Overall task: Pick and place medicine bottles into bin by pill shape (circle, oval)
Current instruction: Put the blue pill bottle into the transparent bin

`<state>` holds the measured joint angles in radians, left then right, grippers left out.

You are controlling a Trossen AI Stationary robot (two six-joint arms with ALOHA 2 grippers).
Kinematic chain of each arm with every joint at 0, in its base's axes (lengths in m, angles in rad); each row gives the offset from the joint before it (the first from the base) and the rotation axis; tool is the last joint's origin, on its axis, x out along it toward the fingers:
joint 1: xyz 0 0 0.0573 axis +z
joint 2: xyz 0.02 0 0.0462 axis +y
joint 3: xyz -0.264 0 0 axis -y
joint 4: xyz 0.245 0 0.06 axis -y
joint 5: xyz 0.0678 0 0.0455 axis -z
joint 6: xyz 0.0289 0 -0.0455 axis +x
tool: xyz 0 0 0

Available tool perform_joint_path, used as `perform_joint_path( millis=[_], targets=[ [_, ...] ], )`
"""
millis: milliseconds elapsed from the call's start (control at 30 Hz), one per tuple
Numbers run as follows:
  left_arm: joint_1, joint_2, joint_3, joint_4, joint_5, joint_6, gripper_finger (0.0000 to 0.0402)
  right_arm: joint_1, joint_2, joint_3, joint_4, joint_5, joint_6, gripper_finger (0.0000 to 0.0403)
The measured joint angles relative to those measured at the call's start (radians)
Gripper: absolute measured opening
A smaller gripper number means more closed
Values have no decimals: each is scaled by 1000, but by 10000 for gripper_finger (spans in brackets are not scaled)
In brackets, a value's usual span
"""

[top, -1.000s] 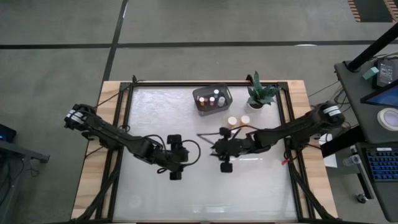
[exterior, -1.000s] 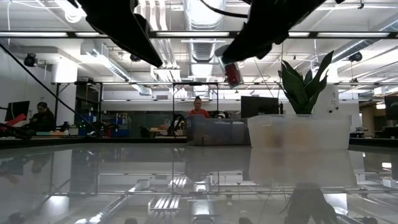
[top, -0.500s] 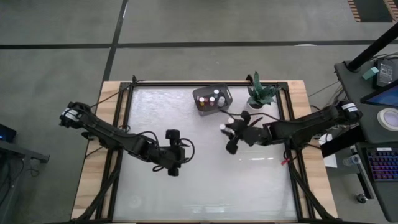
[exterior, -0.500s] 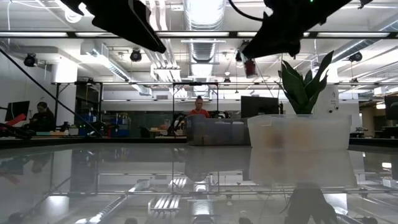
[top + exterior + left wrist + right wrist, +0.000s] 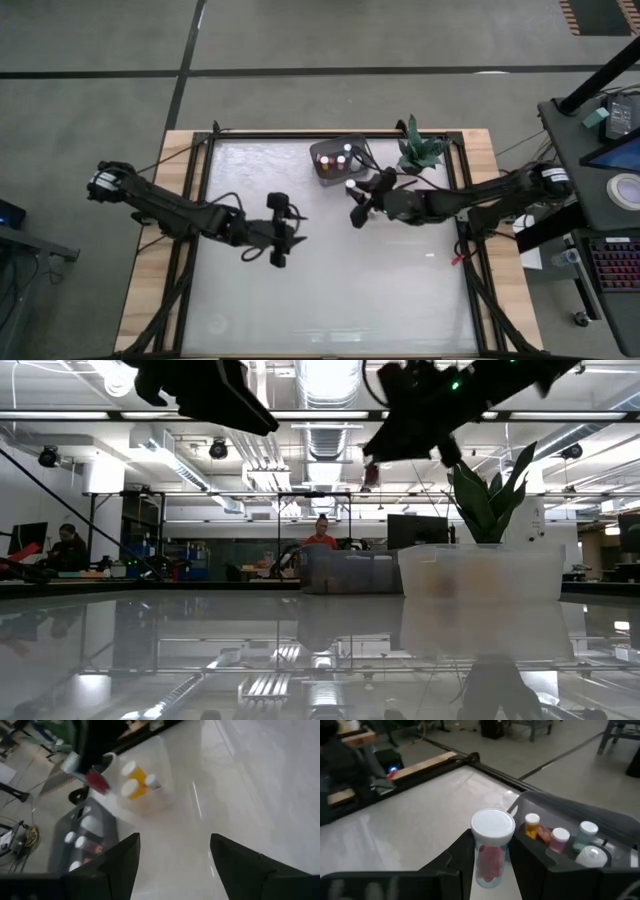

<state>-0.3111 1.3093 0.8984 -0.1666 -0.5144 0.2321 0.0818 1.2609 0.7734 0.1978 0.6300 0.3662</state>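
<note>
White-capped bottle (image 5: 491,847), clear-walled with red contents, upright between the dark fingers (image 5: 462,855) of the right gripper (image 5: 352,207), which pinch its body just below the cap. No label or writing can be read on it, nor on any other item.

Position of held bottle: raised above the table (image 5: 330,290), just beside the near wall of the dark bin (image 5: 341,158). The low view shows it hanging clear of the surface under the right arm.

Left gripper (image 5: 278,243): fingers spread apart, holding nothing, over the middle of the glossy table, well apart from both bins. Its wrist view looks between the two fingers (image 5: 120,865) toward the bins.

Dark bin, contents: several small bottles (image 5: 560,840) standing upright, white caps up; one with orange contents, one reddish, two paler. Bottle shapes inside are too small to sort by pill.

Clear bin (image 5: 150,802): beside the dark bin, holding two orange bottles (image 5: 132,782) with white caps and one smaller white-topped one.

Potted plant (image 5: 417,150): green, at the table's far edge just beside the dark bin.

Background, low view: a workshop room with people (image 5: 320,535) seated at benches, well beyond the table.
</note>
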Motion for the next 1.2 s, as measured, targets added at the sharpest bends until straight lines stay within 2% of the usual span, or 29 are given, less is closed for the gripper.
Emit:
perform_joint_path(
  millis=[100, 233, 467, 667, 967, 1200],
  targets=[
    [21, -68, -51, 44, -4, -13, 226, -40, 68, -1, 95, 2, 0, 104],
    [31, -152, -154, 218, -11, 29, 226, -96, 152, 5, 214, 1, 6, 103],
    [37, -287, -272, 375, -20, 97, 226, -161, 243, 62, 229, 1, 0, 104],
    [43, -368, -286, 341, -53, 106, 226, -175, 278, 100, 225, 6, -23, 103],
    [49, -467, -378, 313, -82, 150, 226, -184, 266, 117, 227, 33, 2, 104],
    [51, -539, -413, 316, -103, 240, 226, -193, 259, 117, 226, 16, 24, 104]
  ],
)
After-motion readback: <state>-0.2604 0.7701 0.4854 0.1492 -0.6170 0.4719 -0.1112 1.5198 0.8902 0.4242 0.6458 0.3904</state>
